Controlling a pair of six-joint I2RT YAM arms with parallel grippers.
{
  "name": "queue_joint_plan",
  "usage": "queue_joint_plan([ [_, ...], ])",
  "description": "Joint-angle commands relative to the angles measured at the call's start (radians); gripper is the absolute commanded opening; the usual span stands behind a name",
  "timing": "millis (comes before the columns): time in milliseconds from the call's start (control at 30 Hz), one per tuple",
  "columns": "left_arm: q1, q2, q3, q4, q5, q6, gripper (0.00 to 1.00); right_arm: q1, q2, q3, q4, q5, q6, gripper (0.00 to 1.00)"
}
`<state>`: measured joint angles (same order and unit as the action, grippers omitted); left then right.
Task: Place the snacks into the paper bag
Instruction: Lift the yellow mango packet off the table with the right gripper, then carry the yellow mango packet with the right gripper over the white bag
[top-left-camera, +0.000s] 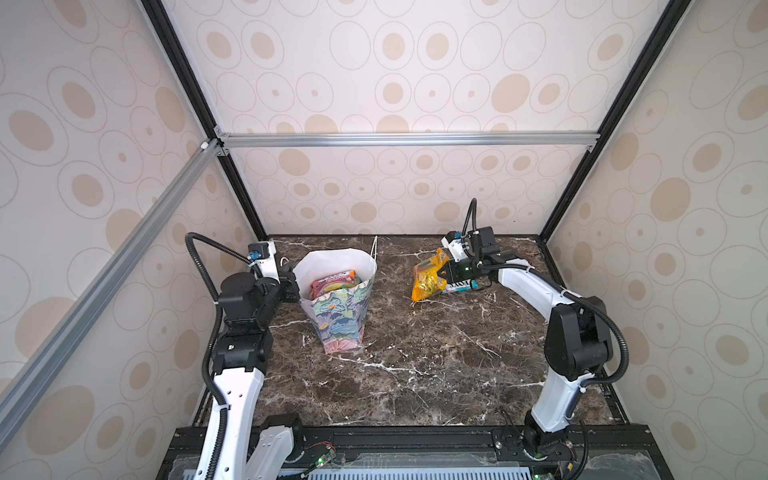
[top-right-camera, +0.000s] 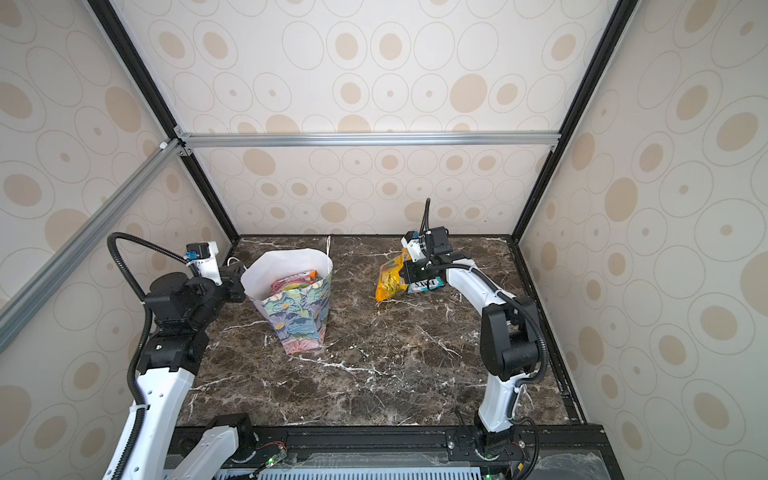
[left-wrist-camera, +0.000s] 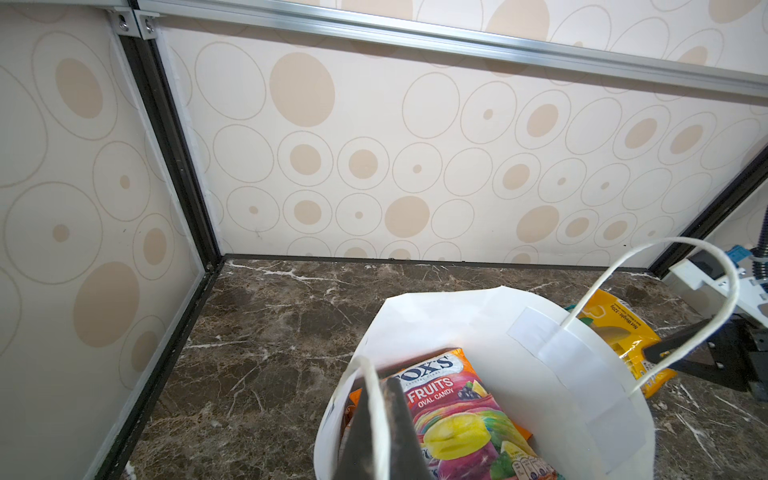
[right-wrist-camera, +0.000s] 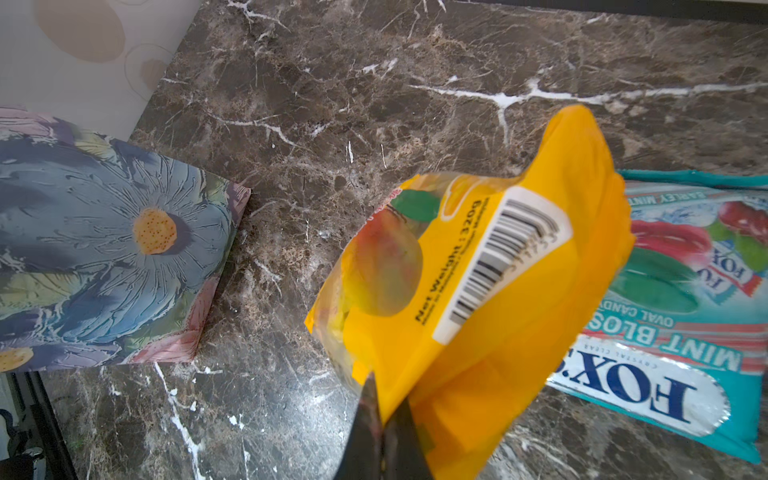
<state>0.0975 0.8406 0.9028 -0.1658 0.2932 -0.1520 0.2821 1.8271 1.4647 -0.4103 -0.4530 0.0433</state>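
The floral paper bag (top-left-camera: 337, 316) (top-right-camera: 297, 320) stands open at the back left, white inside. Snacks lie in it, topmost a pink and purple FOX'S fruits packet (top-left-camera: 334, 282) (left-wrist-camera: 453, 411). My left gripper (top-left-camera: 291, 286) (left-wrist-camera: 380, 380) sits at the bag's left rim, shut on its white cord handle (left-wrist-camera: 376, 415). Further right, my right gripper (top-left-camera: 451, 270) (right-wrist-camera: 380, 382) is shut on one edge of a yellow packet (top-left-camera: 428, 278) (top-right-camera: 390, 280) (right-wrist-camera: 478, 291), which hangs tilted with its lower end near the table. A teal FOX'S mint packet (top-left-camera: 459, 286) (right-wrist-camera: 681, 332) lies flat beside it.
The dark marble table (top-left-camera: 415, 353) is boxed in by patterned walls at the left, back and right. The bag's far handle (left-wrist-camera: 648, 291) stands up above its rim. A black rail (top-left-camera: 415, 436) runs along the front edge between the two arm bases.
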Motion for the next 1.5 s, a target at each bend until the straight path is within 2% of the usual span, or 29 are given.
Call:
queue_joint_plan([
  [0, 0.008, -0.009, 0.016, 0.018, 0.014, 0.005, 0.0, 0.003, -0.074, -0.002, 0.071, -0.035, 0.003, 0.0],
  [500, 0.008, -0.01, 0.018, 0.016, 0.022, 0.006, 0.0, 0.035, -0.214, 0.006, 0.073, -0.027, 0.003, 0.0],
  [833, 0.007, -0.015, 0.018, 0.018, 0.023, 0.005, 0.0, 0.091, -0.284, 0.101, 0.016, 0.02, -0.035, 0.0],
  [1467, 0.007, -0.02, 0.018, 0.02, 0.028, 0.004, 0.0, 0.168, -0.289, 0.353, -0.139, 0.075, -0.081, 0.0],
])
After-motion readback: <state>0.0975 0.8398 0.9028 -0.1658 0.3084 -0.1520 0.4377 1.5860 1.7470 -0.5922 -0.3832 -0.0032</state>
